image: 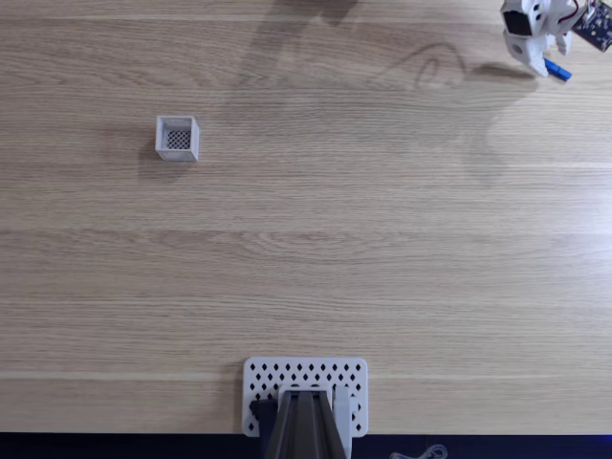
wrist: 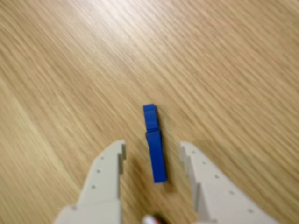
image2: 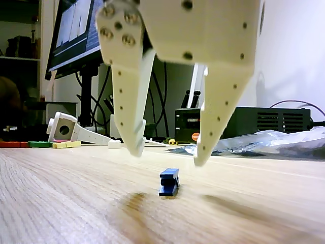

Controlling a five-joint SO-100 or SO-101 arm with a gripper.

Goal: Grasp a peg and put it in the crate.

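The blue peg [wrist: 154,142] lies flat on the wooden table, seen end-on in the other view [image2: 169,182]. My gripper [wrist: 153,147] is open with one white finger on each side of the peg. In the other view the gripper [image2: 168,155] hangs a little above the peg without touching it. The fixed view shows the gripper [image: 547,59] at the table's top right corner, the peg [image: 557,70] poking out beside it. The small white crate [image: 177,138] with its dark mesh bottom stands far off at the upper left.
A flat white perforated plate [image: 306,387] carries the arm's base at the bottom edge of the fixed view. Beyond the table in the other view stand a monitor [image2: 76,35], a dark green box [image2: 244,124] and crumpled plastic [image2: 274,142].
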